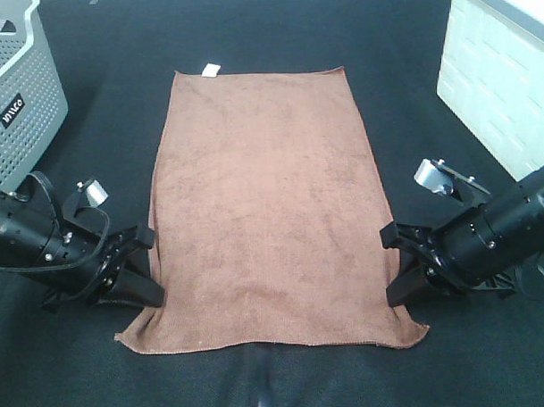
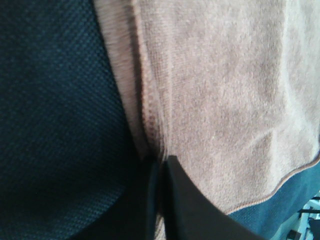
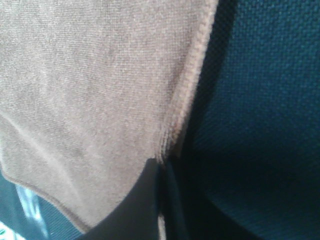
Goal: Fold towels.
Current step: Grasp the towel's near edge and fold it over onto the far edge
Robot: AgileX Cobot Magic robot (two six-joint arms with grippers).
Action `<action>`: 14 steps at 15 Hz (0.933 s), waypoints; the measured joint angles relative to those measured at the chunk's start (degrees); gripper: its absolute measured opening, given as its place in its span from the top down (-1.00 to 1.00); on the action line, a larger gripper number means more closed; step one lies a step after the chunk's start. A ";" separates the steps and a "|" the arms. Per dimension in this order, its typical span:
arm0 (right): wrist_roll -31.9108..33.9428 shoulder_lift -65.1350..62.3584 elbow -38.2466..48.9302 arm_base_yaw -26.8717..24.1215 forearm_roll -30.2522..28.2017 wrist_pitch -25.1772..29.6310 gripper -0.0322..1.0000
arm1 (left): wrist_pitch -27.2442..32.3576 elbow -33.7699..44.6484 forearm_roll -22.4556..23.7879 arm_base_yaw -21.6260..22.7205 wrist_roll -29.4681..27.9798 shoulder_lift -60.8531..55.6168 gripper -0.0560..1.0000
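The towel (image 1: 267,204) lies flat in the middle of the desk (image 1: 400,38), tag (image 1: 210,70) toward the far edge. Left jaws and right jaws are each pressed together on a long hem close to the near corners. I judge both bites thin: a hem could slip out on lifting, and an uneven lift would skew the fold.

You have a grey perforated basket (image 1: 18,87) at the far left corner, cut off by the frame, with a small black label (image 1: 12,112) in white lettering on its near wall. At the far right you see a white block (image 1: 496,88) with a brick-like pattern. A black mat (image 1: 275,34) covers the work surface, its coarse weave plain in both wrist views.
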 joint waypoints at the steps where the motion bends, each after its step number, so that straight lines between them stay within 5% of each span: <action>1: 0.52 0.00 0.00 0.00 0.06 1.26 0.94 | 0.63 0.00 0.69 0.00 -0.40 0.00 0.88; 6: 6.53 -3.21 0.00 0.00 -4.53 4.07 0.94 | 2.86 0.46 8.02 0.00 -4.98 -4.64 0.89; 7: 11.00 -8.48 0.06 0.00 -8.94 4.30 0.94 | 3.27 1.09 13.18 0.00 -9.05 -9.40 0.89; 10: 16.33 -11.63 0.11 0.00 -14.78 5.50 0.94 | 3.50 3.27 18.33 0.00 -13.01 -13.46 0.89; 14: 19.65 -13.81 5.84 0.00 -17.88 7.39 0.94 | 3.50 11.86 20.34 0.00 -14.21 -19.65 0.89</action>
